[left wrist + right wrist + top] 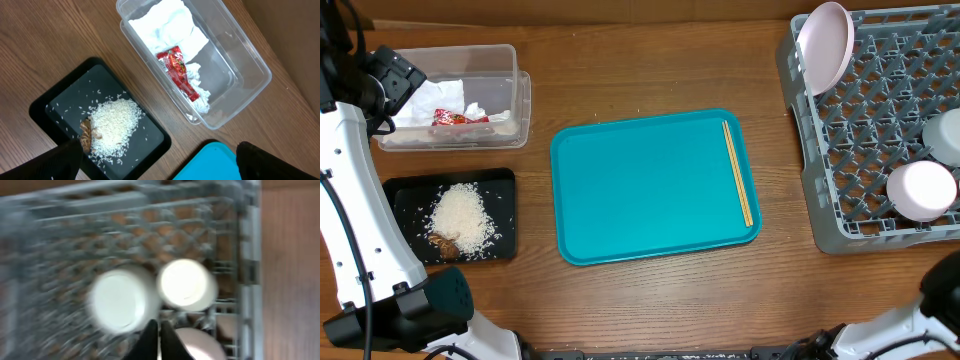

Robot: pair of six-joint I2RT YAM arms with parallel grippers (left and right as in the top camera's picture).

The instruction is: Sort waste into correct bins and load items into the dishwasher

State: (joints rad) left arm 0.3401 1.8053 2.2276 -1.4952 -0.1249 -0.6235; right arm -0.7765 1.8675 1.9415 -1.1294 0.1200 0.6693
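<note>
With left gripper (157, 146) spread wide over the tub (235, 50) at the left edge and right gripper (159, 330) pinched shut over the rack (860, 130) at the right edge, might fumble thin chopsticks (738, 172) lying flat against the rim of the tray (640, 190) mid-table.

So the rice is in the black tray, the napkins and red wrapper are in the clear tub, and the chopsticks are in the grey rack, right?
Not quite. The overhead view shows the chopsticks lying on the teal tray, along its right edge, not in the grey rack. The rest is right.
</note>
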